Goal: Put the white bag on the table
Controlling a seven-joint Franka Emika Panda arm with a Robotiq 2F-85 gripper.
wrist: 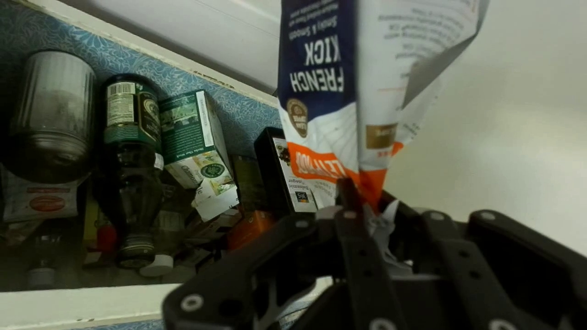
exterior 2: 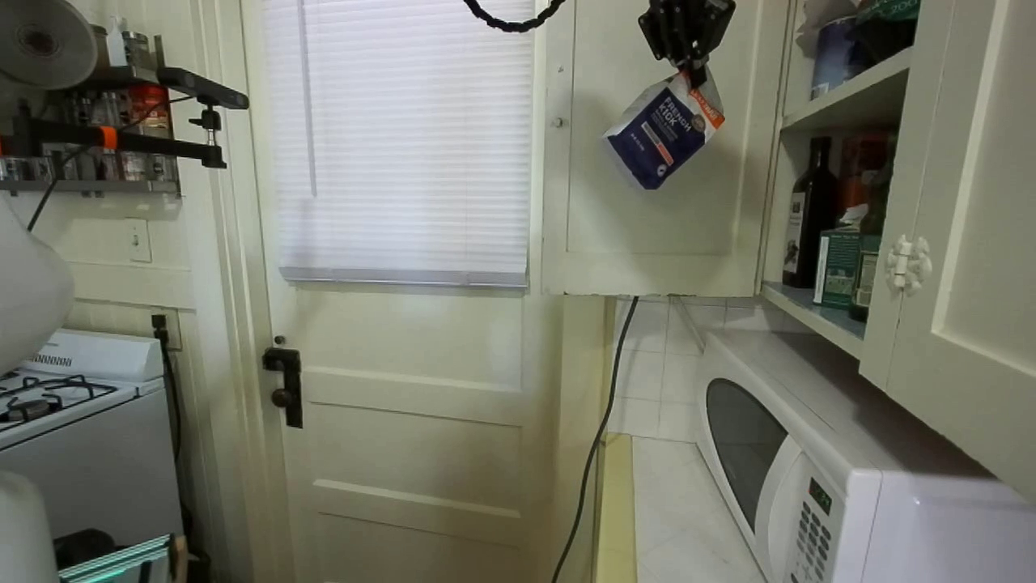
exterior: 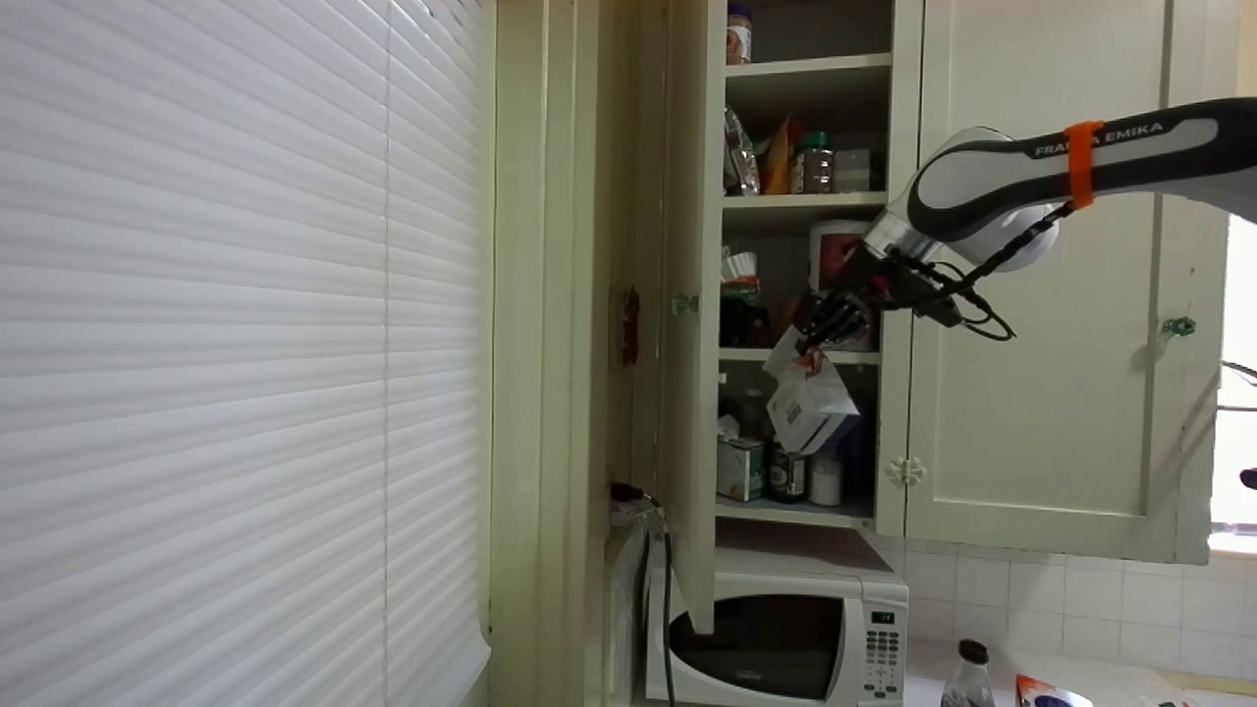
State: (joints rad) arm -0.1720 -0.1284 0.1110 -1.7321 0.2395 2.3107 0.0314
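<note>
The white bag (exterior: 811, 410) hangs tilted in the air in front of the open cupboard. Its face toward that exterior view is mostly white; in an exterior view the white bag (exterior 2: 665, 134) shows a dark blue front with "French Kick" lettering and an orange band. My gripper (exterior: 809, 344) is shut on the bag's crumpled top edge and points downward. The gripper (exterior 2: 694, 77) also shows at the top of an exterior view. In the wrist view the gripper (wrist: 367, 197) pinches the orange top of the white bag (wrist: 316, 107). No table shows clearly in view.
The cupboard door (exterior: 695, 393) stands open beside the bag. Lower shelf items include a jar (wrist: 55, 110), a green bottle (wrist: 133, 114), a tea box (wrist: 195, 133) and a dark bottle (exterior 2: 812, 214). A microwave (exterior: 776, 628) stands below on the counter (exterior 2: 680, 518). A clear bottle (exterior: 968, 679) stands nearby.
</note>
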